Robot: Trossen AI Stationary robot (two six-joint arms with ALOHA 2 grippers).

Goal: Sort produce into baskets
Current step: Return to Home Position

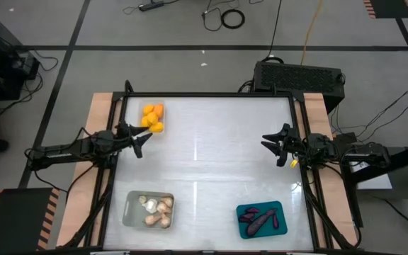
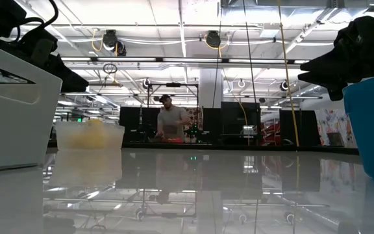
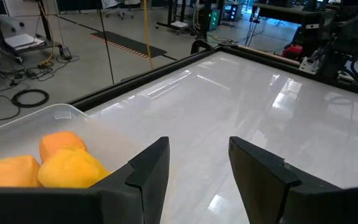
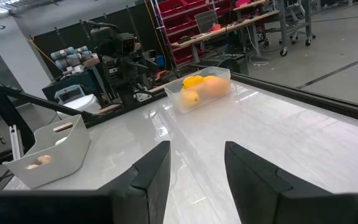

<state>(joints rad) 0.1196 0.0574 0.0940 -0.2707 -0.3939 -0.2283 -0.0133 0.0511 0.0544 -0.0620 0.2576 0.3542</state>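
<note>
Pale beige knobbly bulbs (image 1: 156, 209) fill the opaque greyish tray (image 1: 129, 212) at the near edge of the glossy white counter (image 1: 211, 156), dark purple eggplants (image 1: 259, 219) lie in the teal tray (image 1: 280, 228) farther along that edge, and orange-yellow rounded fruits (image 1: 152, 117) sit in the small clear tray (image 3: 55, 118) just beside the left gripper (image 3: 197, 149). All look light and firm, the round pieces apt to roll, the eggplants apt to slip, so best pinched across the middle. Both it and the right gripper (image 4: 197, 149) hang empty, jaws apart, over opposite sides of the counter; a person (image 2: 172, 120) stands far back in the workshop.
</note>
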